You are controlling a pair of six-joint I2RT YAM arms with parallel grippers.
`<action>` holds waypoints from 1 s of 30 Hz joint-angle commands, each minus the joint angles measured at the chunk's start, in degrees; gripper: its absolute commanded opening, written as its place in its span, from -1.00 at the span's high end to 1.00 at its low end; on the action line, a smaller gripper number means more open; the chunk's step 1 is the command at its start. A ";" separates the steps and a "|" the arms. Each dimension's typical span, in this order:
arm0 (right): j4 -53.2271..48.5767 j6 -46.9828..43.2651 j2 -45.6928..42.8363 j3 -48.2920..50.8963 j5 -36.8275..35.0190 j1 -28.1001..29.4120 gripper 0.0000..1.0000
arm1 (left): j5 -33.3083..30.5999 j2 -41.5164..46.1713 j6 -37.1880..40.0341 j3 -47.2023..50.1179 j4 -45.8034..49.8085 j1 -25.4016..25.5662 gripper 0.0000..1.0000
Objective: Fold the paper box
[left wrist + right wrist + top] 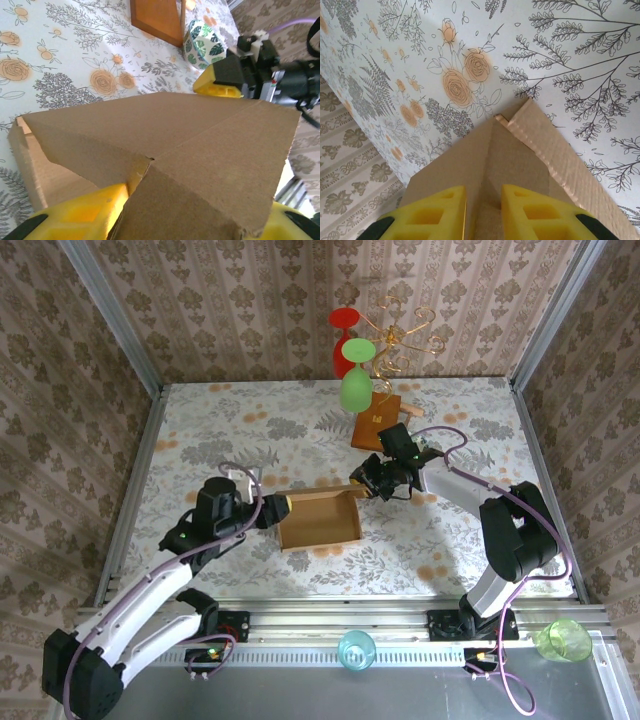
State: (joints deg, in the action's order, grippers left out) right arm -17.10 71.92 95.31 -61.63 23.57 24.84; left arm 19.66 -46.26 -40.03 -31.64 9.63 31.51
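Note:
The paper box (320, 522) lies as a shallow light-brown tray in the middle of the flowered table, long side walls raised. My left gripper (277, 510) sits at its left end. In the left wrist view a big cardboard panel (200, 145) lies between its yellow fingers (75, 215), which stand wide apart; the gripper (200, 202) looks open. My right gripper (362, 486) is at the far right corner, shut on an upright wall of the box (520, 150); in the right wrist view the gripper (484, 195) pinches the cardboard between its pads. The right gripper's yellow finger (220, 80) shows past the panel.
A darker orange-brown board (375, 420) lies just behind the right gripper, next to a gold stand (400, 335) bearing a green glass (355, 380) and a red glass (343, 340). A cyan cup (356, 648) and a green cup (563, 640) stand on the near rail.

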 commanded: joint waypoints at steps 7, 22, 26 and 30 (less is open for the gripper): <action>-0.63 0.22 -0.30 -0.13 -0.81 0.74 0.50 | 6.03 -2.69 -2.71 -1.35 1.22 -2.85 0.22; 1.53 2.77 -0.12 0.58 -0.18 1.22 0.50 | 6.11 -6.19 -1.71 5.73 -2.16 -1.89 0.56; 1.87 3.21 -0.46 0.93 -0.19 1.52 0.51 | 6.00 -5.25 -1.96 6.67 -1.54 -1.81 0.56; 2.32 4.15 -1.10 1.16 -0.28 1.88 0.51 | 5.58 -3.00 -2.07 4.03 1.14 -1.71 0.47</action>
State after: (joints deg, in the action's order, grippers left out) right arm -15.51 74.83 95.31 -61.19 23.00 26.06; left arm 25.30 -51.35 -42.22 -25.91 8.47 29.28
